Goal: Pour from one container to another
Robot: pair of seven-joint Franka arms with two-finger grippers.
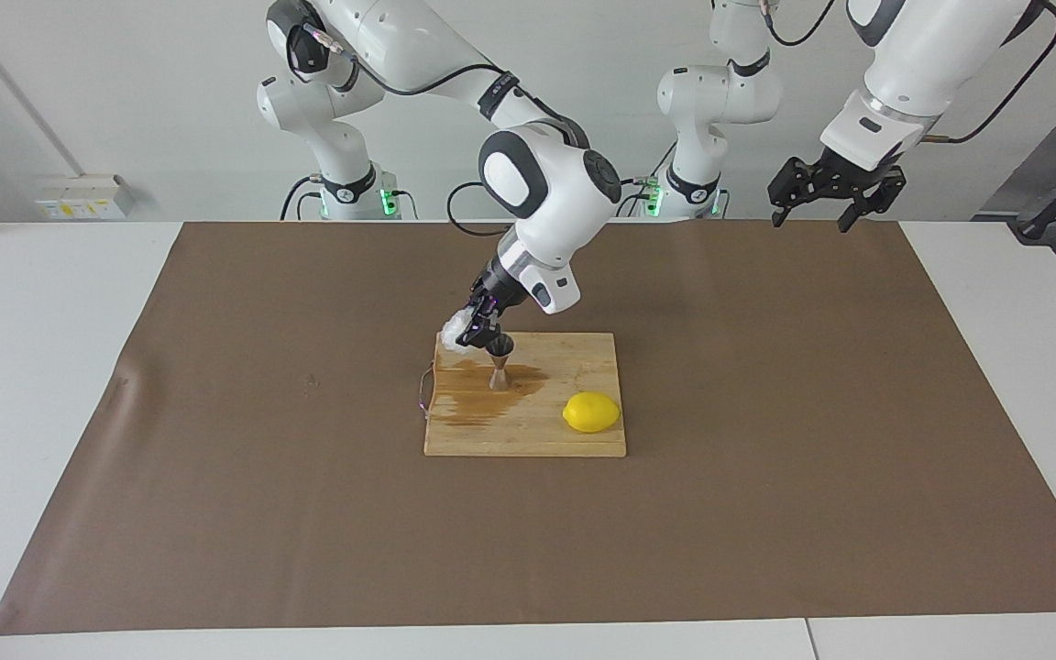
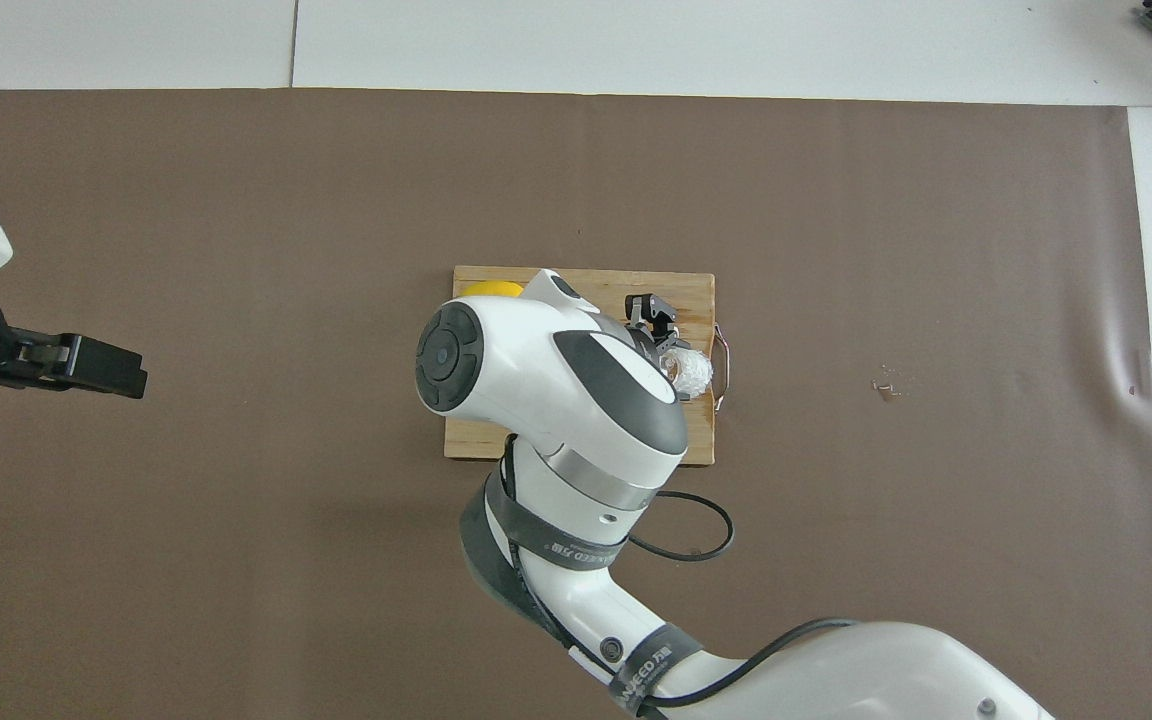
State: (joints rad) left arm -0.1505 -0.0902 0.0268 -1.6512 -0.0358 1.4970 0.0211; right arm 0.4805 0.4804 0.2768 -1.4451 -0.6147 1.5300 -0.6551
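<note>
1. Facing view: right tool [image 1: 480, 332] clamped on crinkled whitish cup [image 1: 455, 332], up in the air over the board's corner at 10 o'clock.
2. Cup tilted, mouth turned toward the steel jigger [image 1: 499, 361]; cup at 10 o'clock of the jigger's top rim, just beside it. Contact: cannot tell.
3. Jigger upright on wooden cutting board [image 1: 574, 353], standing in a wet brown stain [image 1: 468, 399] spread toward 7 o'clock of it.
4. Lemon [image 1: 591, 412] on the same board, at 4 o'clock of the jigger, well apart from it.
5. Board on brown mat [image 1: 766, 458] covering the white table [image 1: 33, 367].
6. Left tool [image 1: 823, 207] waiting up high over the mat's edge at 2 o'clock of the board, fingers spread wide, holding nothing.
7. Overhead view: right arm's wrist housing covering most of the board [image 2: 698, 290]; jigger hidden under it.
8. Right tool [image 2: 658, 325] visible only as black fingers at 2 o'clock of the housing, cup [image 2: 688, 371] gripped right at 5 o'clock of them, over the board's edge toward the right arm's end.
9. Sliver of lemon [image 2: 492, 289] showing at 11 o'clock of the housing.
10. Left tool [image 2: 96, 366] at 9 o'clock, over bare mat [image 2: 936, 250], well apart from the board; fingers seen edge-on.
</note>
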